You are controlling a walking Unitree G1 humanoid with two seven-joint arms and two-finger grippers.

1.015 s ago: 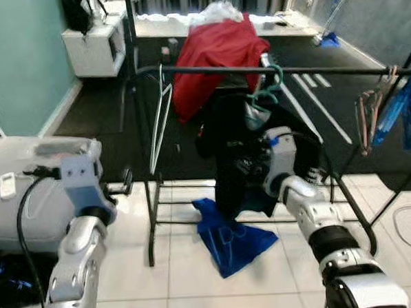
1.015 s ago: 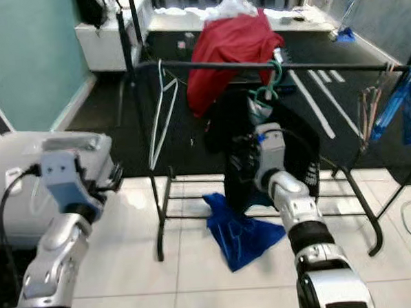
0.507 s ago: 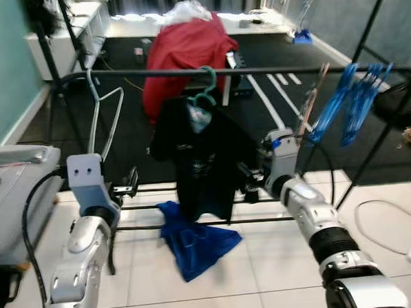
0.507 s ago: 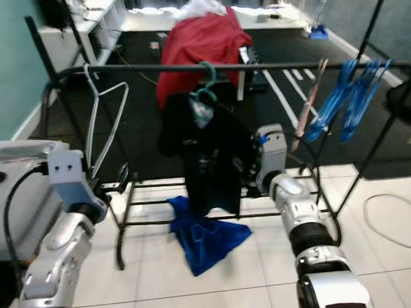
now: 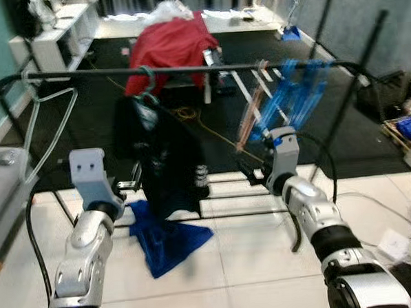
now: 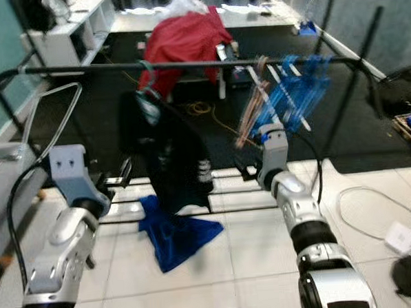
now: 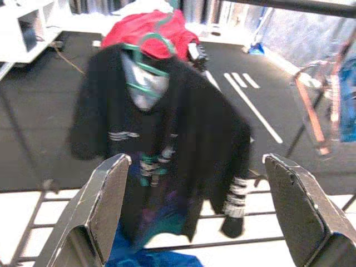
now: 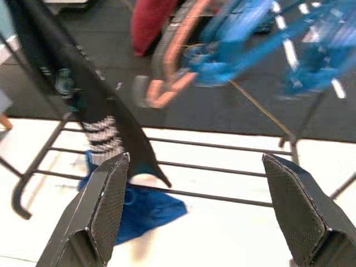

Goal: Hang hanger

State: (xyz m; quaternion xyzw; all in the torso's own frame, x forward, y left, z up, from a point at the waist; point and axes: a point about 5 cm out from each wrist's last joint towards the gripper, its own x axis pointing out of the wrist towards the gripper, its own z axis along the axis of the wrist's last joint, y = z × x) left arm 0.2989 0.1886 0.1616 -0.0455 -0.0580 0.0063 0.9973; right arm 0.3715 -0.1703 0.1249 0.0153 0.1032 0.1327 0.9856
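Rail: long black metal clothes rail (image 5: pixel 187 70) on a black frame, crossing the scene above both arms
Jacket: black jacket with striped cuffs (image 5: pixel 166 159) on a green plastic hanger (image 5: pixel 146 95) hooked over the rail, left of centre
Red garment: red cloth (image 5: pixel 169 47) draped behind the rail
Blue cloth: crumpled blue fabric (image 5: pixel 165 235) on the white tiled floor under the jacket
Spare hangers: bunch of blue and pink hangers (image 6: pixel 285 94) on the rail's right part; white wire hanger (image 6: pixel 49 128) at its left end
Step, as judged: hanger looks hung; check that the hook sits fully over the rail and draw back without snagging a sleeve
Left gripper (image 7: pixel 200 206): spread wide, empty, facing the jacket, apart from it
Right gripper (image 8: pixel 203 208): spread wide, empty, just below the blue and pink hangers
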